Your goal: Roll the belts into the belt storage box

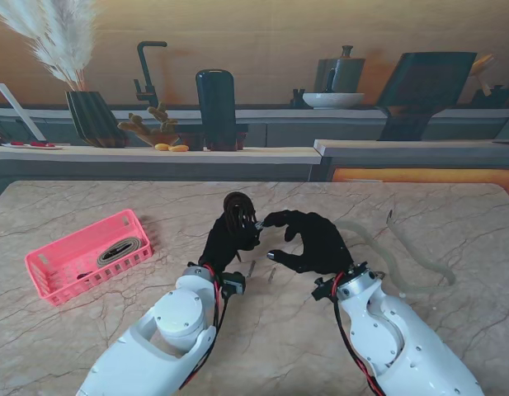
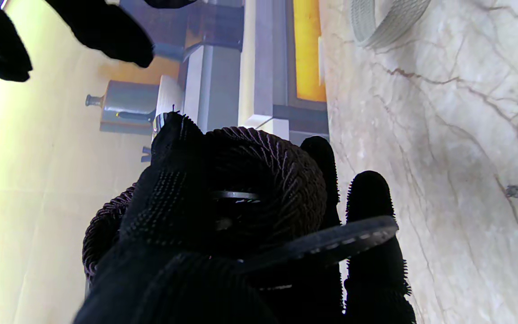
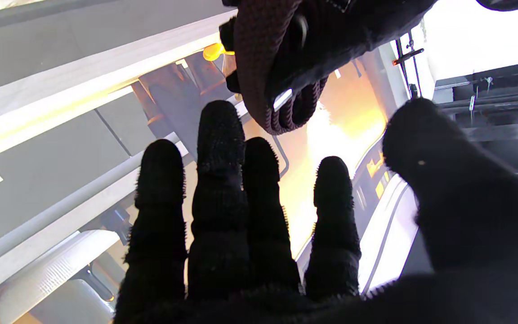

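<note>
In the stand view, even, soft light is falling on the marble table [image 1: 402,206], and the picture is looking sharp, with only faint shadows near the centre. In the left wrist view, the left side of the frame is washing out to pale yellow. In the right wrist view, strong glare is burning at the centre, and the black fingers [image 3: 218,189] are showing as a dark silhouette.

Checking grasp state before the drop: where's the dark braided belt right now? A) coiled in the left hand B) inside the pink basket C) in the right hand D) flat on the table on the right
A: the dark braided belt sits coiled inside the left hand, its fingers wrapped around it; the right hand is open beside it.
</note>
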`<act>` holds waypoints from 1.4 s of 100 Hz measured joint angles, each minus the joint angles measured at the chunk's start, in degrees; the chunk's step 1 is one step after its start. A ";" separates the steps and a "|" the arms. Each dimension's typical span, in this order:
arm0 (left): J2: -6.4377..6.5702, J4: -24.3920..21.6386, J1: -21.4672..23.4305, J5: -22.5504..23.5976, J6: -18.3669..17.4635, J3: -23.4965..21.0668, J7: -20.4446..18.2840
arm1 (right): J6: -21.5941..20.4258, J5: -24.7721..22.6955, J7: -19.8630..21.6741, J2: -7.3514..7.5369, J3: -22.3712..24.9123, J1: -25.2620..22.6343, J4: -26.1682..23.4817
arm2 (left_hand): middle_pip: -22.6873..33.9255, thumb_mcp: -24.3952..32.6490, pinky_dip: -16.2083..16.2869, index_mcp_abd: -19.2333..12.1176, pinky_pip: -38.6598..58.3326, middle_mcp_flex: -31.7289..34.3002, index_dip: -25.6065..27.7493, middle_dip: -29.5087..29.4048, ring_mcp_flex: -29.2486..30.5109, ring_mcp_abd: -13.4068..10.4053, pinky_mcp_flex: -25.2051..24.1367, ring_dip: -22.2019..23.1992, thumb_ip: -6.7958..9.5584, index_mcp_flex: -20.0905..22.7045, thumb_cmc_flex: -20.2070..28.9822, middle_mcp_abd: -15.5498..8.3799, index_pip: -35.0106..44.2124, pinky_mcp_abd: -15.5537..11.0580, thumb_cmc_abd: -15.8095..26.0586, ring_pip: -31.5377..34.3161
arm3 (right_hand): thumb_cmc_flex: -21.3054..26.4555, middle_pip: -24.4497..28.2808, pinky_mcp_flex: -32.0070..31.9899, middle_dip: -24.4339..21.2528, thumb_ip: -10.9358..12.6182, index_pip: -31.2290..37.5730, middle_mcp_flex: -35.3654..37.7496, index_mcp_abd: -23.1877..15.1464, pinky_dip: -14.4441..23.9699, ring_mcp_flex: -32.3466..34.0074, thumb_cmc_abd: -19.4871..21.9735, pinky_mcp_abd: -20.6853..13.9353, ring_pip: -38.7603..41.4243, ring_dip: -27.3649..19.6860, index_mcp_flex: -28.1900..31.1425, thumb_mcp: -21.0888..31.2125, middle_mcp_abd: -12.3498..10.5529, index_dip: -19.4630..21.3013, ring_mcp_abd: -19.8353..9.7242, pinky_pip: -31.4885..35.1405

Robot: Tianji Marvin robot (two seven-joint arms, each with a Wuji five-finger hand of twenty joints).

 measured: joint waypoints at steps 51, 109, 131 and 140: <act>7.84 -1.00 -2.00 3.25 7.66 -2.33 -31.46 | -8.80 -13.54 16.30 4.86 6.38 1.30 -4.04 | 9.64 11.87 3.90 10.18 9.38 9.64 -0.04 -4.71 11.82 5.68 8.80 1.99 1.70 11.81 -10.88 6.59 -3.82 6.54 -0.93 10.28 | 3.94 -14.84 -13.10 -5.97 0.00 -6.23 -17.90 -6.46 -9.37 -23.24 1.28 -0.88 -25.56 -20.63 -15.46 0.58 -0.22 -6.23 0.33 -18.45; 12.09 0.63 -7.31 3.44 7.85 1.51 -44.02 | -9.70 -15.06 24.67 7.68 -1.50 11.85 -0.69 | 9.72 12.88 4.14 10.71 9.82 10.44 1.37 -5.22 12.39 5.73 9.20 1.41 1.75 12.33 -11.58 7.07 -3.69 6.66 -0.94 10.37 | -0.07 -17.42 -14.41 -7.73 0.08 -12.92 -23.53 2.09 -11.22 -24.51 0.04 -0.19 -23.08 -20.64 -17.89 -9.60 2.72 -7.90 3.04 -16.88; 11.96 1.17 -7.59 2.99 7.74 1.80 -44.45 | -9.93 -11.30 25.49 7.11 -3.27 13.83 2.49 | 9.74 12.88 4.14 10.73 9.82 10.45 1.48 -6.02 12.39 5.77 8.60 1.34 1.77 12.33 -11.58 7.08 -3.69 6.66 -0.94 10.37 | 0.06 -12.24 -7.15 -5.00 -0.06 -8.96 -12.08 5.35 -9.14 -13.22 -1.53 -0.20 -18.11 -15.26 -4.50 -4.00 -0.10 -3.41 0.06 -10.94; 12.00 1.32 -7.68 3.00 7.52 1.81 -44.63 | -10.09 -8.13 25.92 6.94 -4.03 14.43 3.96 | 9.75 12.88 4.14 10.83 9.82 10.45 2.04 -6.09 12.39 5.78 8.49 1.23 1.78 12.33 -11.58 7.09 -3.67 6.66 -0.95 10.37 | 0.06 -10.55 -4.36 -4.28 -0.11 -7.66 -7.00 4.58 -8.42 -9.28 -1.98 -0.99 -16.61 -13.32 -1.37 -2.09 -1.07 -2.20 -1.40 -8.81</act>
